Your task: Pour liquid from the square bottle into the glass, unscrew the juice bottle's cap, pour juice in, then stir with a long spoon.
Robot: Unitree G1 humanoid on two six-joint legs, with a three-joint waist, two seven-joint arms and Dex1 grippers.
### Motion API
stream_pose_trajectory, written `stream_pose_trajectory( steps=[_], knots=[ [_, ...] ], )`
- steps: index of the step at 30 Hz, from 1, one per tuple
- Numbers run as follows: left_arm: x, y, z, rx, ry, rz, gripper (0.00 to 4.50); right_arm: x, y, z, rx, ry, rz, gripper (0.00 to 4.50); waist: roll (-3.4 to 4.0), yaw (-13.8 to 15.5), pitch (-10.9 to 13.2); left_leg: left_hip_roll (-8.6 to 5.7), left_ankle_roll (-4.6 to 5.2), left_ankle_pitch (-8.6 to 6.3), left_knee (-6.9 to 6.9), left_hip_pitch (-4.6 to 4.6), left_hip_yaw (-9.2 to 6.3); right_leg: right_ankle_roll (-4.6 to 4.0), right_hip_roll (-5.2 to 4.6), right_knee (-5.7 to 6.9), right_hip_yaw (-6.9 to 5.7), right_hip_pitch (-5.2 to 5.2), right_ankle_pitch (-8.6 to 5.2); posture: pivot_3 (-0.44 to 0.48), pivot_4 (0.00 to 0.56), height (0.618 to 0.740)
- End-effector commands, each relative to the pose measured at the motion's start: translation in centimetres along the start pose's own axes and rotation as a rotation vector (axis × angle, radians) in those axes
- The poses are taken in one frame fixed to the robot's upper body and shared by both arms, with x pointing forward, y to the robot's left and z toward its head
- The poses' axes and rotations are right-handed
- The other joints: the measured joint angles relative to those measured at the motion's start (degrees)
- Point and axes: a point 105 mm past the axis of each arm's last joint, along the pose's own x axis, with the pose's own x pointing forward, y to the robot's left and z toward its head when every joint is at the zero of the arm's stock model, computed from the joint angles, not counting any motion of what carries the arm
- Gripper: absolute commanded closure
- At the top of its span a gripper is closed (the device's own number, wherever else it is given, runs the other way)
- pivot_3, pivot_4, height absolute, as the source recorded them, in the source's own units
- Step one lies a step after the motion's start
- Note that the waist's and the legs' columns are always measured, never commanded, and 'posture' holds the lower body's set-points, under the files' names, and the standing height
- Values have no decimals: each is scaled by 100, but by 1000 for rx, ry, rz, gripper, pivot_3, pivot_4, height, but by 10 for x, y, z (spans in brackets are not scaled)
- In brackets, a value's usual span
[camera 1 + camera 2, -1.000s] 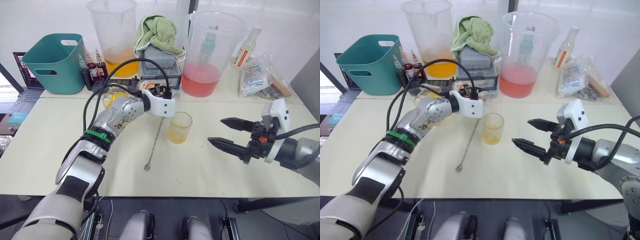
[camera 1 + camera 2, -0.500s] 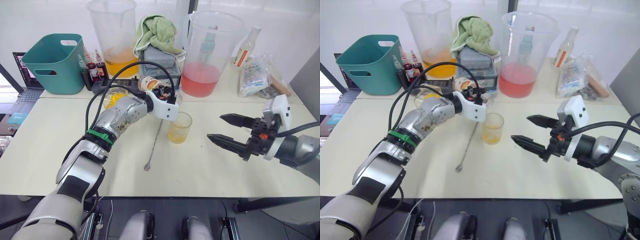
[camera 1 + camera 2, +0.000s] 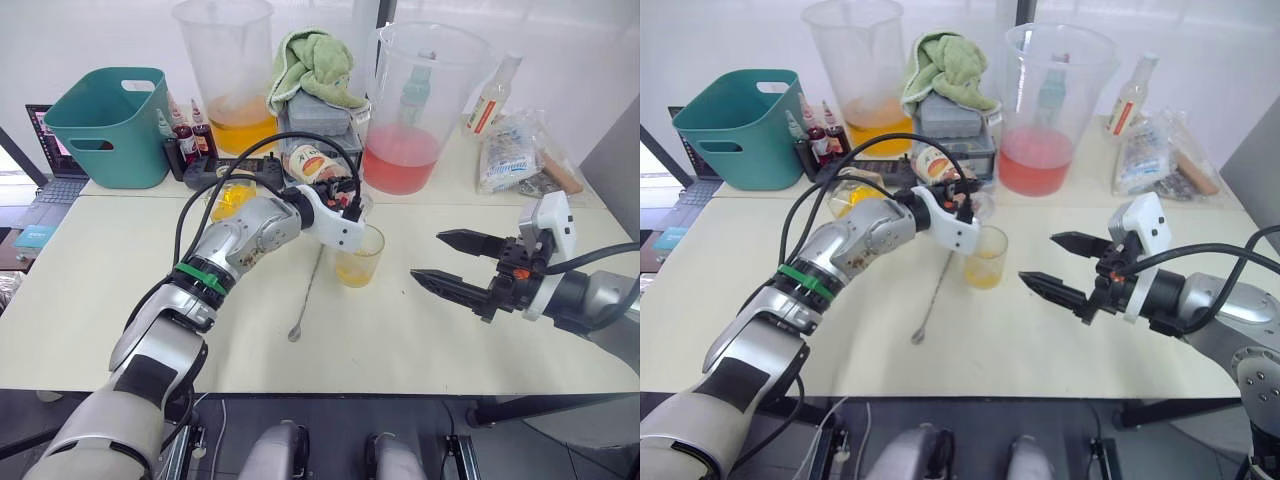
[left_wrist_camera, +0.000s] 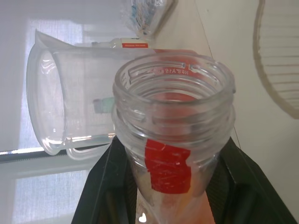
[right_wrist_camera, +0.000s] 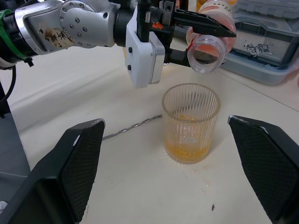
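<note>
Near the bench's middle, we grip the uncapped juice bottle (image 5: 211, 29) in our left gripper (image 3: 345, 200), tipped over the glass (image 5: 190, 122) holding a little orange liquid, right gripper (image 3: 455, 265) open beside it; stirring with the long spoon (image 3: 308, 288) remains.

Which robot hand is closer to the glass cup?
Left. The left hand holds the juice bottle tipped just above the glass; the right hand waits open, off to the glass's right.
</note>
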Motion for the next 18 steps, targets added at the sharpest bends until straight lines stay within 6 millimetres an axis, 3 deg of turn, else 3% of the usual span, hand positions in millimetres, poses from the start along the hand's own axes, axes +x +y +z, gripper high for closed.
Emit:
stream_pose_trajectory(
  steps=[1,18],
  knots=[
    [-2,17,1,54,0,56,3077,-3,2,10,-41,-34,1,17,0,0,0,0,0,0,0,0,0,0,0,0,0,0,0,0,150,740],
    [-2,22,2,141,3,67,3077,-4,-2,11,-52,-42,-12,17,0,2,0,-1,0,0,3,0,0,1,0,3,0,0,0,0,150,740]
  ],
)
